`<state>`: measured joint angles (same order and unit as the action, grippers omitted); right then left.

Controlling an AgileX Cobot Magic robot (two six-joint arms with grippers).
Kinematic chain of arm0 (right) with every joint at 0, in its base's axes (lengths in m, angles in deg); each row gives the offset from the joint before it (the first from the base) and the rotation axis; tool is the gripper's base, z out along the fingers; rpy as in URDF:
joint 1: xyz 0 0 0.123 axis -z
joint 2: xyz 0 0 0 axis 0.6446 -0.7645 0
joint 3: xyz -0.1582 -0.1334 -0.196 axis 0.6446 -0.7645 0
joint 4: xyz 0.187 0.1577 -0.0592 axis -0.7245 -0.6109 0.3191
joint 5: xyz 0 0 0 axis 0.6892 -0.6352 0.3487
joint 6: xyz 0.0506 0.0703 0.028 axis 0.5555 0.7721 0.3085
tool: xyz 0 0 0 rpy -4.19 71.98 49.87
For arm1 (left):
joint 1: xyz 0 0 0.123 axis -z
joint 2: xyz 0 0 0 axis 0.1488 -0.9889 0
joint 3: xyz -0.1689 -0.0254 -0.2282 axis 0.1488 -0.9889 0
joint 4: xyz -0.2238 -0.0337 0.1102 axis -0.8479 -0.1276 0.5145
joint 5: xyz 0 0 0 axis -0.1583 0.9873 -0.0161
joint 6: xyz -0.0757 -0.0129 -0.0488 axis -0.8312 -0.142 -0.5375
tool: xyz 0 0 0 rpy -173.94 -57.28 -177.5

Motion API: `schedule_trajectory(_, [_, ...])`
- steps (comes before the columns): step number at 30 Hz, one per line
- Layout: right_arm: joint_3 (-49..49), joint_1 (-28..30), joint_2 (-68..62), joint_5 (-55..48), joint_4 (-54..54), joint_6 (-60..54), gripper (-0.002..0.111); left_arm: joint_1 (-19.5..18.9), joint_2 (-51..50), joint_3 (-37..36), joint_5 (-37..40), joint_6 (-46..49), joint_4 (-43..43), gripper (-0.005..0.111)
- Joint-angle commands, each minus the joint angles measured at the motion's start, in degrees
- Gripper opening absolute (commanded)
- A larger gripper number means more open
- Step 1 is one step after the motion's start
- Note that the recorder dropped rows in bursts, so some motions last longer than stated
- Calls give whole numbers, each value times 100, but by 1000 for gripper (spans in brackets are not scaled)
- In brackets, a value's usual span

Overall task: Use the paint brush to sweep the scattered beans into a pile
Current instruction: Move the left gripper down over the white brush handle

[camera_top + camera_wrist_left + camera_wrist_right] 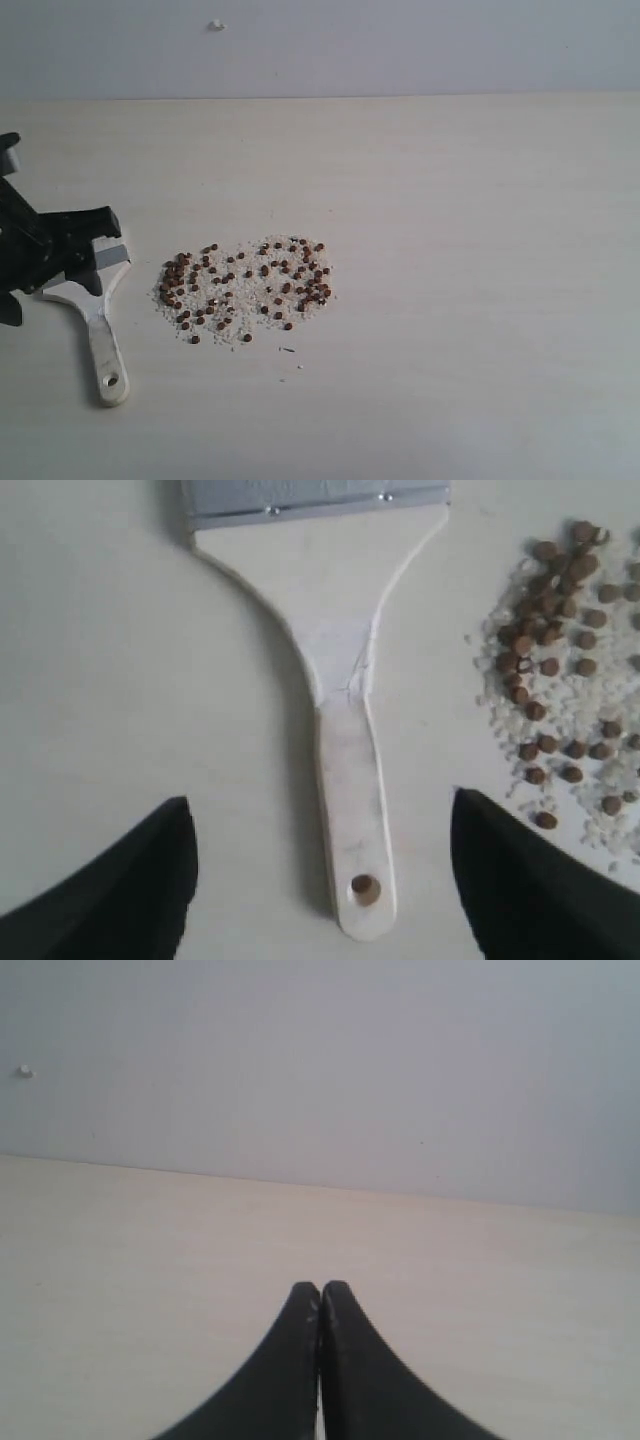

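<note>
Left wrist view first: looks straight down past the left claw [322, 800], spread wide and pinching nothing, one black finger on each side of the paint brush [345, 630] without touching it. Lies flat on the table [120, 680], handle end with its hole nearest, metal band farthest, bristles cut off by the frame edge. Just beside the handle, catches the edge of the beans [560, 640], brown dots mixed through white grains [600, 695].

Exterior view next: puts the left claw [95, 250] over the brush head at the left edge, handle pointing toward the camera. Near it but apart, shows the beans [245, 285] scattered in one loose patch, wider than the brush head, with a few strays along the near edge.

Reads as not yet swept, since the beans lie loosely spread and the brush is not yet picked up. Leaves, by this judgement, the whole sweep: tightening the patch into a compact heap and pulling in the strays.

Right wrist view last: right claw [320, 1295] pressed together, gripping nothing, over bare table, facing a plain wall [350, 1060].

Hidden or unclear: bristles covered by the claw; most of the left arm cut off; right arm absent from the exterior view; brown spot in the handle hole, bean or not, impossible to tell.
</note>
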<state>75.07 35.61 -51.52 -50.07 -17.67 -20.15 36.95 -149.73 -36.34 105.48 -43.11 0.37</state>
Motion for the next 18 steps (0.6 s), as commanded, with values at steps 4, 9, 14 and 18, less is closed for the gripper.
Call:
schedule_trajectory(4, [-24,35,30,84,46,0,0,152,-807,-8,-497,-346,124,68])
schedule_trajectory(9, [-24,35,30,84,46,0,0,152,-1031,-8,-497,-805,492,64])
schedule_trajectory(14, [-24,35,30,84,56,33,0,152,-1100,-8,-753,-965,492,62])
schedule_trajectory(18, [-24,35,30,84,56,33,0,191,-1201,-8,-918,-965,517,62])
